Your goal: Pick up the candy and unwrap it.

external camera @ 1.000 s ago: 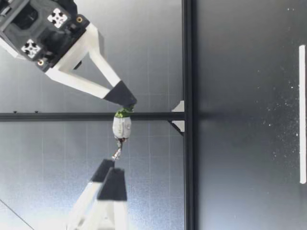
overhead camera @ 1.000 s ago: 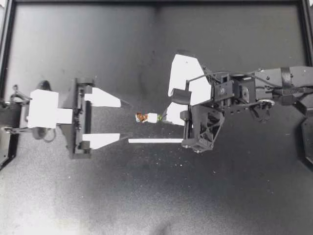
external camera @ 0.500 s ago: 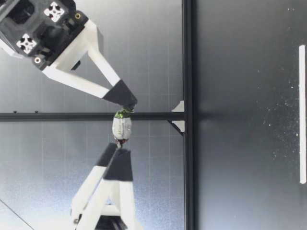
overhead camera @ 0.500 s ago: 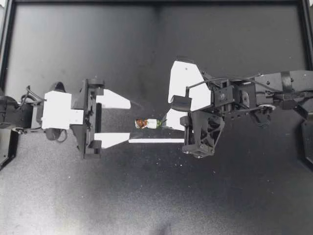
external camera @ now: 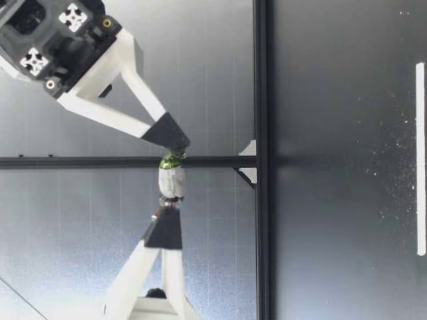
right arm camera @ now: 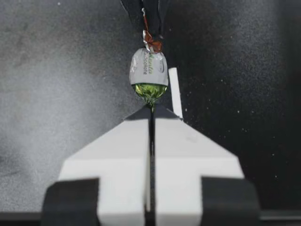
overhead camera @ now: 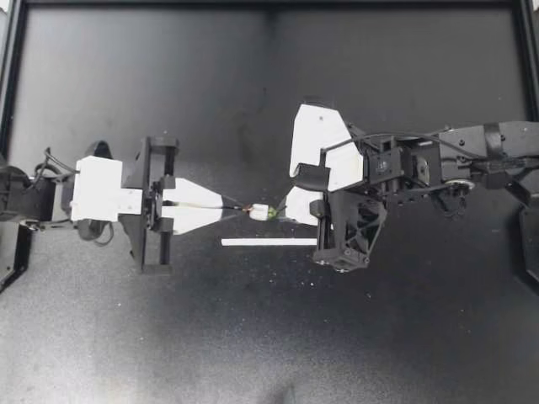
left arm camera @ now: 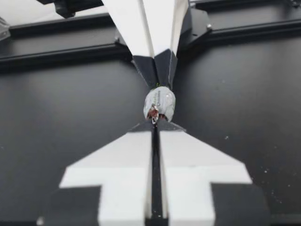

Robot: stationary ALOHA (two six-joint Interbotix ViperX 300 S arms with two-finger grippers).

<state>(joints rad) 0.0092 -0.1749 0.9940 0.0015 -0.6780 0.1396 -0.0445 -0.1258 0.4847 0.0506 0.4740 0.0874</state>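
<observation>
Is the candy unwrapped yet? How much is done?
Done: the small white-wrapped candy with green and reddish twisted ends is lifted off the black table. In hand: my right jaws are shut on its green end, my left jaws on its reddish end. Left: the wrapper is fully on, so the pulling open has not happened yet.

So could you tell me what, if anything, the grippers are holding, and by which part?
The candy: my left gripper is shut on its brown twisted end, my right gripper on its green twisted end.
</observation>
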